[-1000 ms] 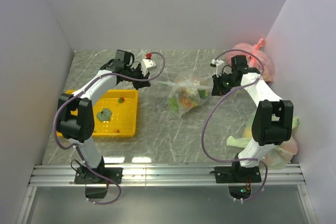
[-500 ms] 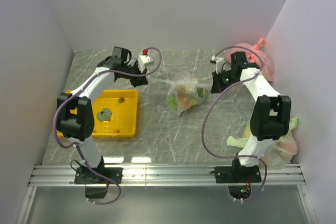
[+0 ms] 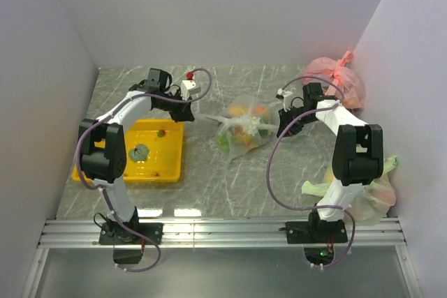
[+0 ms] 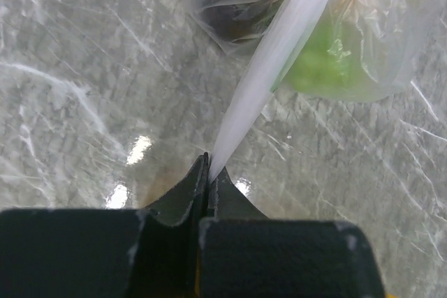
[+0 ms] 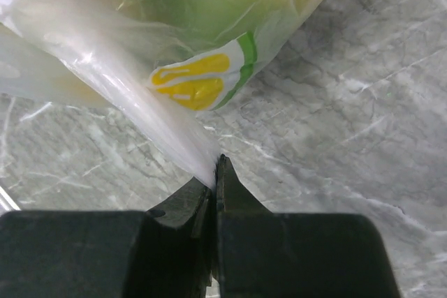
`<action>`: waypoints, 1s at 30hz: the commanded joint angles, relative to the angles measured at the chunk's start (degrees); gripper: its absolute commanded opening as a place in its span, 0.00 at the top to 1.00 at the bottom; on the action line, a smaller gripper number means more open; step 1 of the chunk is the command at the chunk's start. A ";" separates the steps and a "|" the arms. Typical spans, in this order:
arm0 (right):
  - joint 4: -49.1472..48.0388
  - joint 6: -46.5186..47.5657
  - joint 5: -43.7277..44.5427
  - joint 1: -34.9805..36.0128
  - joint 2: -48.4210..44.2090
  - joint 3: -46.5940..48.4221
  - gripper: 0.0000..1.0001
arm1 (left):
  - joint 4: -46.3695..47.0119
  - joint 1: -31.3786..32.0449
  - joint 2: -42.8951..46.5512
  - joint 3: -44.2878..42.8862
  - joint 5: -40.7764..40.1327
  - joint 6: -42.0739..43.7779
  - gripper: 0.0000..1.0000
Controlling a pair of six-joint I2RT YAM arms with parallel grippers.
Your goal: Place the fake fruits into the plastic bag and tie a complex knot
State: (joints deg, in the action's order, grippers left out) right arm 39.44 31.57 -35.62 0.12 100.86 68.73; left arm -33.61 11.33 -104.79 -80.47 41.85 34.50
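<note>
Both arms have moved slightly down and to the left in the top view since the earlier frames, and the plastic bag (image 3: 241, 129) has shifted slightly left and been drawn out sideways.

1. Left gripper (image 4: 207, 165): jaws pressed together on the bag's left handle end, which runs taut from the fingertips up to the upper right of the left wrist view.
2. Right gripper (image 5: 218, 165): jaws closed on the right handle end, which rises to the upper left of the right wrist view.
3. Plastic bag: rests on the counter (image 3: 230, 179) at frame centre, between the two grippers. Fake fruits (image 3: 238, 111) show through the film as orange, yellow and green shapes.
4. Yellow tray (image 3: 174, 153): left of the bag, holding a green fruit (image 3: 140, 151) and a small red berry (image 3: 161, 132).
5. Pink bag (image 3: 332, 82): upper right, with a knotted top. Pale green bags (image 3: 370, 186): lower right, beside the right arm.
</note>
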 commanded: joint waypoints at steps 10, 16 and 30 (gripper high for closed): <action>17.16 -1.33 18.04 -0.47 2.24 13.53 1.00 | -2.78 -11.77 -0.85 -7.16 -22.16 0.57 1.00; 19.70 -2.48 14.35 2.08 1.36 17.40 0.90 | -4.28 -6.94 0.28 -7.95 -20.32 -0.57 0.96; 25.95 1.57 4.95 3.40 -3.65 18.28 0.27 | -13.06 1.94 6.79 -11.45 -10.31 -3.29 0.02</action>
State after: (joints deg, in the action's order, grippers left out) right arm 63.90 33.15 -28.77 3.38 101.97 85.78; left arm -44.56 13.04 -103.07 -87.07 27.29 33.56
